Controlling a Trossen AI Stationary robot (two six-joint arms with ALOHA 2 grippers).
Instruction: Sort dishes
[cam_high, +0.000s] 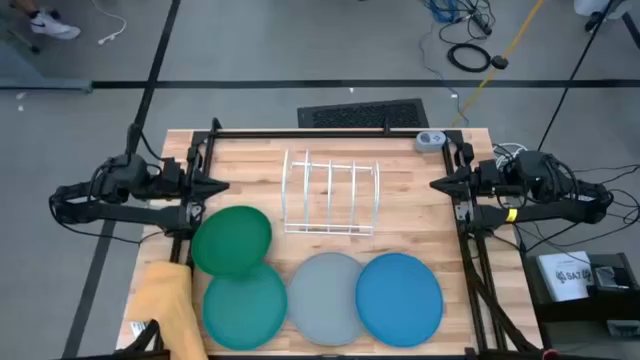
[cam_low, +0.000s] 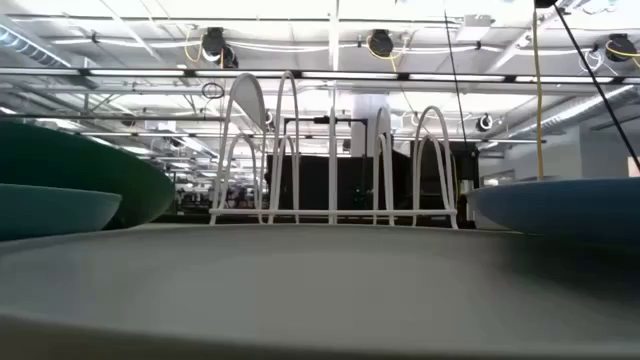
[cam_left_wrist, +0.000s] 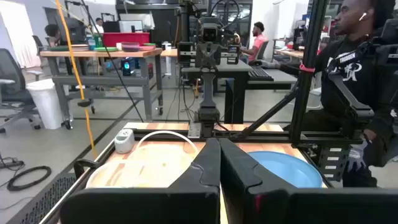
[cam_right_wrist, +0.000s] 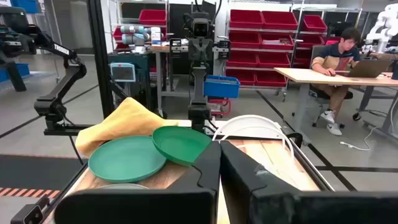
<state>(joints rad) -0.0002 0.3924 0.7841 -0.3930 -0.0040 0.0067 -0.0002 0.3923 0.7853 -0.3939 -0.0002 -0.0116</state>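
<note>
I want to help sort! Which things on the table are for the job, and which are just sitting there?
For the job:
dark green plate
teal plate
grey plate
blue plate
white wire rack

Just sitting there:
yellow cloth
small grey gadget at the table's far edge

The left hand and right hand wait at the sides, both shut.

white wire rack (cam_high: 331, 196) mid-table — yellow cloth (cam_high: 166, 300) at the near-left corner
</note>
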